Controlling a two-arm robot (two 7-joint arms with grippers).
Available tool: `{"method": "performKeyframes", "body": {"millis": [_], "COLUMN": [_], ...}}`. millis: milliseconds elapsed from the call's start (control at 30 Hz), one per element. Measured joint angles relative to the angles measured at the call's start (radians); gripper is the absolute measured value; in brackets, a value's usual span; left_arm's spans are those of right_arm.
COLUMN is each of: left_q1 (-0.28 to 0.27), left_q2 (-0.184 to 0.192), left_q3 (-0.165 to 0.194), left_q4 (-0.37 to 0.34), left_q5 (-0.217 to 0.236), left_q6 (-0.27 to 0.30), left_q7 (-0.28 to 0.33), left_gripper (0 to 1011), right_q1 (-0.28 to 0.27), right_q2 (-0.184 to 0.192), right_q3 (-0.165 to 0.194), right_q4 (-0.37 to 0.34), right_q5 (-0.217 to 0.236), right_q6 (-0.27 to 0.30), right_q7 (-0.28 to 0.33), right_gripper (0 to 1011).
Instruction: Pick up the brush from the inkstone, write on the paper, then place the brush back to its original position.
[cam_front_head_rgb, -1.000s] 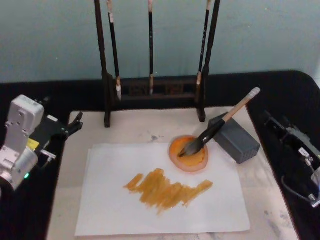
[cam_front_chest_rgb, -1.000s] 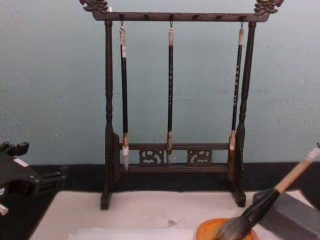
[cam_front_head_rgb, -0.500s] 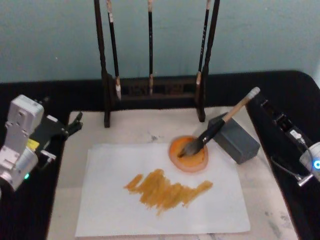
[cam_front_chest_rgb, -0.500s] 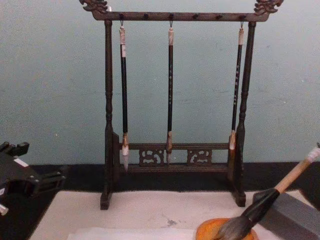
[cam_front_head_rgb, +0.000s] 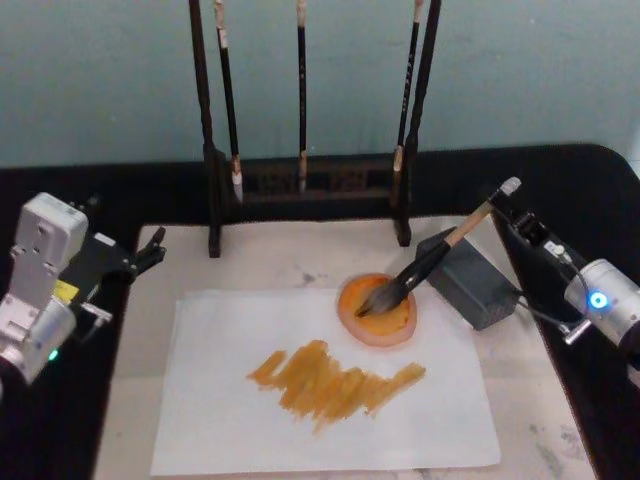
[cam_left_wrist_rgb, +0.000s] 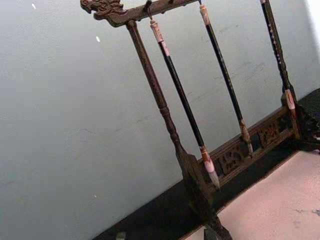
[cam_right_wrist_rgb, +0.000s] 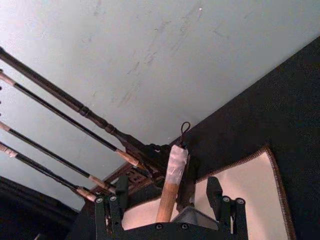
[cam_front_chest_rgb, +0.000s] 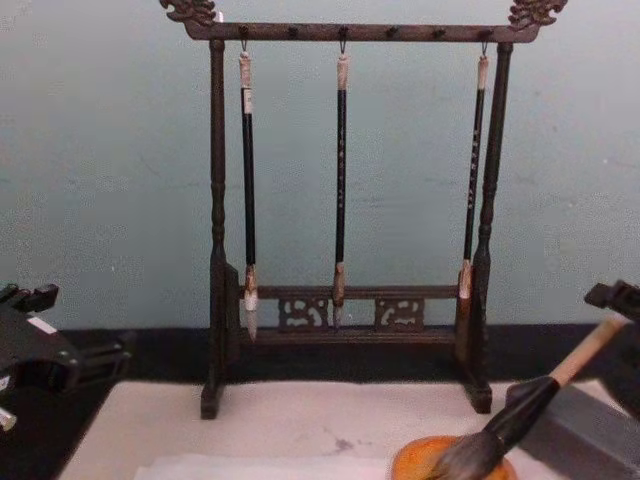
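The brush (cam_front_head_rgb: 440, 256) leans with its black section on the grey inkstone block (cam_front_head_rgb: 475, 285), its bristles in an orange dish (cam_front_head_rgb: 377, 312). The tan handle ends in a pale cap (cam_right_wrist_rgb: 176, 162). My right gripper (cam_front_head_rgb: 517, 218) is open at that cap, and in the right wrist view (cam_right_wrist_rgb: 167, 212) one finger stands on either side of the handle without closing on it. It shows at the chest view's right edge (cam_front_chest_rgb: 615, 300), in front of the brush's cap. The white paper (cam_front_head_rgb: 220, 400) carries orange strokes (cam_front_head_rgb: 335, 380). My left gripper (cam_front_head_rgb: 150, 250) is parked open at the mat's left edge.
A dark wooden rack (cam_front_head_rgb: 300, 180) with three thin hanging brushes (cam_front_chest_rgb: 340, 180) stands at the back of the beige mat (cam_front_head_rgb: 270, 260). Black tabletop (cam_front_head_rgb: 590, 190) lies around the mat. A pale green wall rises behind.
My right arm has moved forward and left from the table's right side, bringing its open fingers up around the brush's end cap. The brush and the left arm have not moved.
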Motion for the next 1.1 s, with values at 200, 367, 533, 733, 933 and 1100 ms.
{"method": "performKeyframes", "body": {"millis": [200,367,533,733,933,1100], "left_q1": [0.000,0.000,0.000,0.000,0.000,0.000], "left_q2": [0.000,0.000,0.000,0.000,0.000,0.000], "left_q3": [0.000,0.000,0.000,0.000,0.000,0.000], "left_q4": [0.000,0.000,0.000,0.000,0.000,0.000], "left_q5": [0.000,0.000,0.000,0.000,0.000,0.000], "left_q6": [0.000,0.000,0.000,0.000,0.000,0.000], "left_q7": [0.000,0.000,0.000,0.000,0.000,0.000], "left_gripper": [1010,1010,1010,1009,1010,1010], "right_q1": [0.059,0.089,0.096,0.094,0.092,0.092], "right_q2": [-0.017,-0.024,-0.025,-0.025,-0.024,-0.024], "right_q3": [-0.029,-0.046,-0.051,-0.050,-0.049,-0.048], "right_q4": [0.077,0.108,0.116,0.115,0.113,0.112], "right_q5": [0.002,0.003,0.002,0.002,0.001,0.001], "right_q6": [-0.010,-0.019,-0.023,-0.023,-0.022,-0.022], "right_q7": [0.017,0.026,0.032,0.030,0.029,0.028], "right_gripper": [1000,1000,1000,1000,949,836]}}
